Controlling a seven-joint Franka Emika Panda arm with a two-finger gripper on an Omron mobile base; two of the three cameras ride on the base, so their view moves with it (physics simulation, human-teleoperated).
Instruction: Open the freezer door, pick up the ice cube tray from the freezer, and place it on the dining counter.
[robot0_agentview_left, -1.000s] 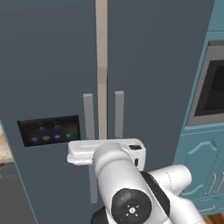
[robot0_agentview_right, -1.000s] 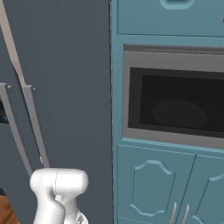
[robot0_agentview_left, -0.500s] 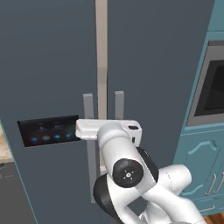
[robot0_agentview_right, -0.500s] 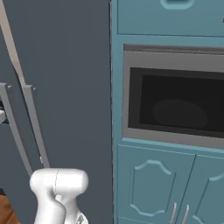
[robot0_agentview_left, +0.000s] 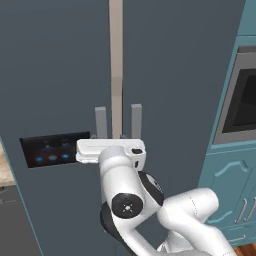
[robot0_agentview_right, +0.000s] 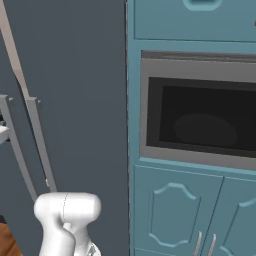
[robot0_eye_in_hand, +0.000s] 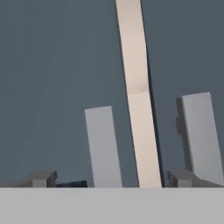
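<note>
Tall dark slate-grey freezer door (robot0_agentview_left: 55, 90): shut, long axis vertical, filling 9 to 12 o'clock of left base view. Black display panel with blue lights (robot0_agentview_left: 54, 149) at 9 o'clock; grey vertical bar handle (robot0_eye_in_hand: 103, 146) upright. Two-finger gripper (robot0_eye_in_hand: 109, 178) spread wide, empty, straddling that handle.

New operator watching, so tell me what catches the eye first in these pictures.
The tall dark slate-grey freezer door with its black display panel, closed, left of a pale beige seam. The white arm's open gripper faces the grey vertical bar handle. A built-in oven sits in teal cabinets at right.
</note>
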